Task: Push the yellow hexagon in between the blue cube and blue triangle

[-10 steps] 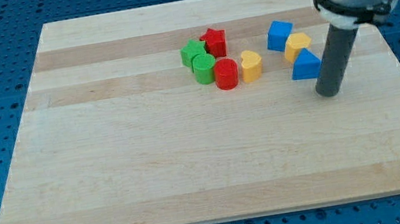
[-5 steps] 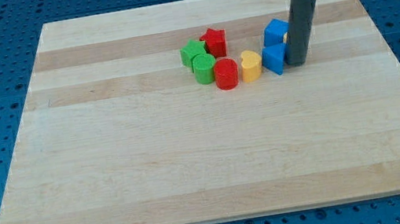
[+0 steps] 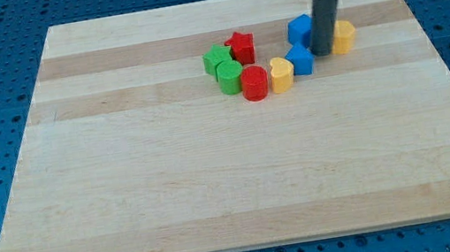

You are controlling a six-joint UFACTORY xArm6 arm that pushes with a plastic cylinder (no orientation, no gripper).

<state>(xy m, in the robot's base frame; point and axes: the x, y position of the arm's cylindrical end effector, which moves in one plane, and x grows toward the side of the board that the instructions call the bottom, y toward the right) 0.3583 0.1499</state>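
Note:
The yellow hexagon point(image 3: 342, 35) lies at the view's upper right, just right of my rod. The blue cube point(image 3: 299, 29) sits left of the rod, partly hidden by it. The blue triangle point(image 3: 300, 59) lies below the cube, touching the yellow heart point(image 3: 282, 74). My tip point(image 3: 322, 51) rests on the board between the blue triangle on its left and the yellow hexagon on its right, close to both.
A cluster sits left of the blue blocks: a red star point(image 3: 240, 47), a green block point(image 3: 216, 58), a green cylinder point(image 3: 230, 78) and a red cylinder point(image 3: 254, 83). The wooden board point(image 3: 215, 181) lies on a blue pegboard table.
My rod swept left and up from the board's right side. The blue triangle was pushed left against the yellow heart, the blue cube shifted left, and the yellow hexagon now lies right of the rod.

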